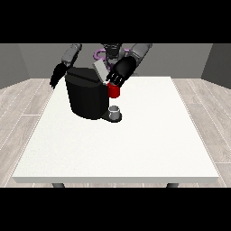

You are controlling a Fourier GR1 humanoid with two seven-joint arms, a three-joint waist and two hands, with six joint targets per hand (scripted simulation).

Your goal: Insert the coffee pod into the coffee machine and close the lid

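Robot hand (120, 72) hovers above coffee machine (85, 92).

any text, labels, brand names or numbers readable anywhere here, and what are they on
None: no word, label, brand, number or sign can be read in the front view.
Coffee machine: plain black body, no marking shows.
Lid: plain grey, no marking shows.
Red thing at the machine: no marking.
Grey thing on the machine's base: no marking.
White table: bare surface, no print.
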